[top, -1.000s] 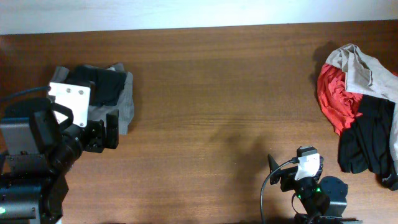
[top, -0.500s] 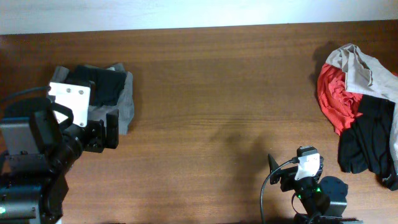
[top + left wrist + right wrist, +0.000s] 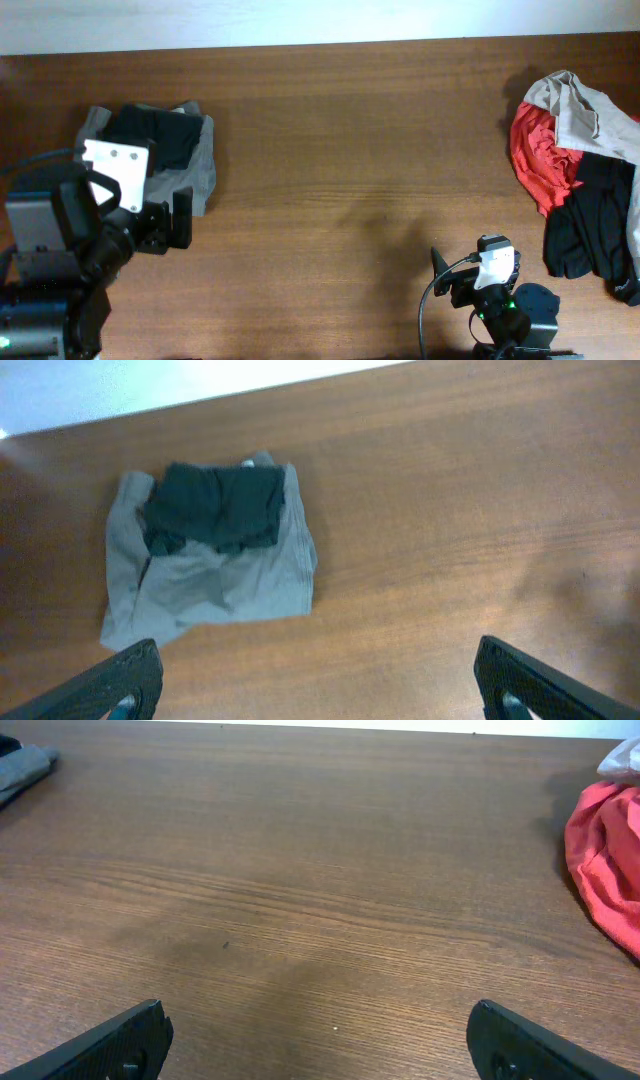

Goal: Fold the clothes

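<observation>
Left claw (image 3: 320, 685): jaws wide apart, nothing in them, hovering just on the near side of the folded stack (image 3: 190, 160). Right claw (image 3: 320, 1045): also wide and empty, low over bare table (image 3: 300, 870) near the front edge, well apart from any cloth.

Progress, my read: under halfway.
- Done: the stack at far left, a grey piece (image 3: 220, 585) lying flat with a smaller black piece (image 3: 215, 505) squared on top. Edges are a bit loose but acceptable.
- Left: the heap (image 3: 585, 180) at the right edge, crumpled. A red piece (image 3: 535, 160) lies toward the centre, a beige piece (image 3: 580, 105) is draped over the far end, and a black garment (image 3: 595, 225) is at the near end (can't count pieces beyond those three colours, they overlap).
- Centre of the table is bare, so there's room to spread the next one.

View differences:
- Only the overhead shows most of the heap, but there the left arm covers the stack's near corner.
- The left wrist view shows the full stack outline and no heap at all.
- The right wrist view catches just the red edge and a bit of the beige piece at far right and a grey corner of the stack at top left. No black garment there.
</observation>
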### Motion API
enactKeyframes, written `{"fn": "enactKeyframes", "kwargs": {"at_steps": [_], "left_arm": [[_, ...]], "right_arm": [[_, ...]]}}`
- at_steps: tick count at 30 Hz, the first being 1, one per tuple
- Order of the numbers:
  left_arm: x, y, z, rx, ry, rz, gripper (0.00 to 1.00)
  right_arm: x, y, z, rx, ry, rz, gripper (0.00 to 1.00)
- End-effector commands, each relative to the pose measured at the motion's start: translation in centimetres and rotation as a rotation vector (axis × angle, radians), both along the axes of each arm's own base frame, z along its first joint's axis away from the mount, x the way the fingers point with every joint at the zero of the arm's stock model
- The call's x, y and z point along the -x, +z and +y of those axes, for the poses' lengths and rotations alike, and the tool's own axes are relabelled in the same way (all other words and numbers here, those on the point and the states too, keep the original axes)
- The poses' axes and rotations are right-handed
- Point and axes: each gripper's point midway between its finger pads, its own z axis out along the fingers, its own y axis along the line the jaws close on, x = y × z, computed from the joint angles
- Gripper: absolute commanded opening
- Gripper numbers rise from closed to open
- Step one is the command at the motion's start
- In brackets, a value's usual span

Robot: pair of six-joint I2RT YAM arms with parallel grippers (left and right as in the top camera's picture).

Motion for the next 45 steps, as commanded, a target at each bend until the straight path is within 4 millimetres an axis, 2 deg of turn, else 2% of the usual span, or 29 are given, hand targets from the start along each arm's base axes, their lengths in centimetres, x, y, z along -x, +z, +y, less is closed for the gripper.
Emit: {"fn": "enactKeyframes", "kwargs": {"at_steps": [1,5,8,13,15,18,24,31,45], "left_arm": [[0.0,-0.4,-0.1,0.000,-0.003,-0.072,0.99],[-2.9,-1.5,-1.4,0.042,-0.068,-0.274,0.99],[-4.0,-4.7,-2.8,0.079,-0.141,-0.396,0.99],[-3.1,-10.2,-3.8,0.105,-0.194,-0.439,0.99],[-2.0,-12.4,-3.7,0.116,-0.187,-0.434,0.99],[-0.3,-14.7,-3.7,0.112,-0.184,-0.461,0.99],[1.3,-16.7,-3.3,0.097,-0.169,-0.554,0.99],[1.4,-18.5,-3.5,0.156,-0.152,-0.587,0.99],[1.2,-18.4,-3.3,0.152,-0.147,-0.605,0.99]], "right_arm": [[0.0,-0.2,-0.1,-0.007,-0.010,-0.001,0.99],[0.0,-0.2,-0.1,-0.007,-0.010,-0.001,0.99],[0.0,-0.2,-0.1,-0.007,-0.010,-0.001,0.99],[0.0,-0.2,-0.1,-0.007,-0.010,-0.001,0.99],[0.0,-0.2,-0.1,-0.007,-0.010,-0.001,0.99],[0.0,-0.2,-0.1,-0.007,-0.010,-0.001,0.99],[0.0,-0.2,-0.1,-0.007,-0.010,-0.001,0.99],[0.0,-0.2,-0.1,-0.007,-0.010,-0.001,0.99],[0.0,-0.2,-0.1,-0.007,-0.010,-0.001,0.99]]}}
